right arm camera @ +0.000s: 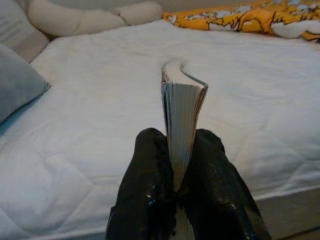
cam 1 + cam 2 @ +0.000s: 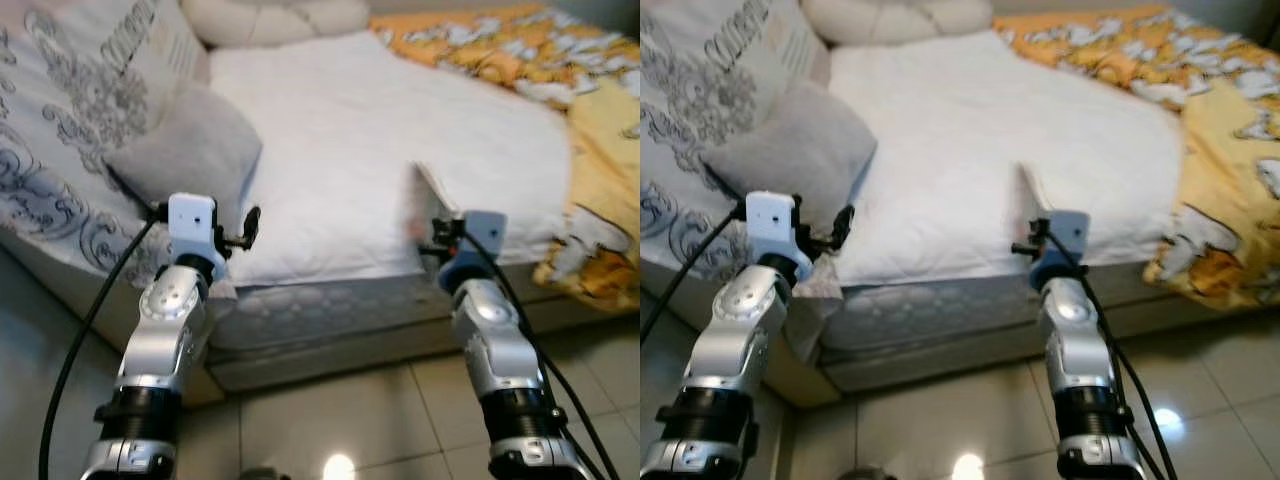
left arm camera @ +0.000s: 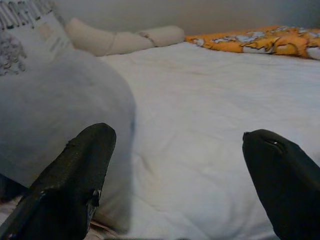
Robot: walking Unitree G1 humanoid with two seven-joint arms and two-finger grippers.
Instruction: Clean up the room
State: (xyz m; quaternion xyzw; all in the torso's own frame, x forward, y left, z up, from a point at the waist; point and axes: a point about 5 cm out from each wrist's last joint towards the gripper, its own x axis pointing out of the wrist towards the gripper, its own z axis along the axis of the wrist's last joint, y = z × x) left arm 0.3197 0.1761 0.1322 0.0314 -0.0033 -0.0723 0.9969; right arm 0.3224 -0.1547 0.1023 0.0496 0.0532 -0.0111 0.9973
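My right gripper [image 1: 177,150] is shut on a thin book [image 1: 181,112], held edge-up over the front edge of the white quilt [image 2: 380,150]. In the eye views the book [image 2: 432,202] rises from the right gripper [image 2: 440,238] above the mattress edge. At the bed's front left corner my left gripper [image 2: 245,232] stands open, just beside a grey pillow [image 2: 190,150]. In the left wrist view its two black fingers [image 3: 70,185] stand wide apart, the grey pillow [image 3: 55,125] close on one side and the white quilt [image 3: 200,125] ahead.
A patterned grey-and-white pillow [image 2: 70,110] and a cream bolster [image 2: 270,18] lie at the bed's head. An orange and yellow blanket [image 2: 560,90] covers the bed's right side and hangs toward the tiled floor [image 2: 340,420]. Cables trail from both arms.
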